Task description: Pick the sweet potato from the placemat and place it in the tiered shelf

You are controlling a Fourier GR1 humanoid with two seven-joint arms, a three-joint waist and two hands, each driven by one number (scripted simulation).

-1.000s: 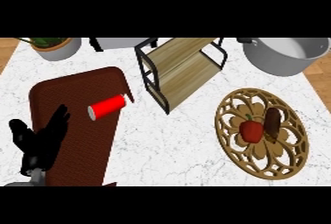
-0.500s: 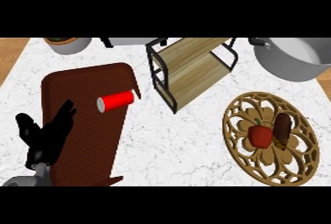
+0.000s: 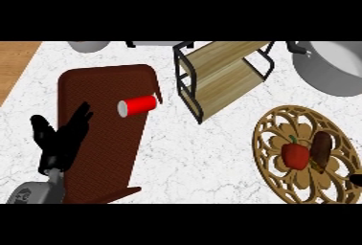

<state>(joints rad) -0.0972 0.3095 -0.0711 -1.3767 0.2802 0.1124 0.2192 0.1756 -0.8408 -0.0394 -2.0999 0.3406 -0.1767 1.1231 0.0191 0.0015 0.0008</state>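
Note:
The sweet potato (image 3: 322, 146), brown and oblong, lies on a round openwork wooden placemat (image 3: 272, 127) at the right, beside a red bell pepper (image 3: 295, 155). The tiered shelf (image 3: 219, 72), wooden boards in a black frame, stands at the top centre, well up and left of the sweet potato. My left hand (image 3: 63, 139) is open at the lower left, fingers up, over the left edge of a dark brown mat (image 3: 99, 162). Only a small dark tip of my right hand (image 3: 354, 180) shows at the right edge, below the sweet potato.
A red cup (image 3: 138, 105) lies on its side on the dark brown mat. A grey pot (image 3: 332, 67) stands at the top right, next to the shelf. A grey plant pot (image 3: 88, 46) is at the top left. The counter's left edge (image 3: 28, 67) runs past the mat.
The whole view has shifted, so everything on the counter sits further right in the picture. A dark tip has come in at the right edge. My left hand stays open.

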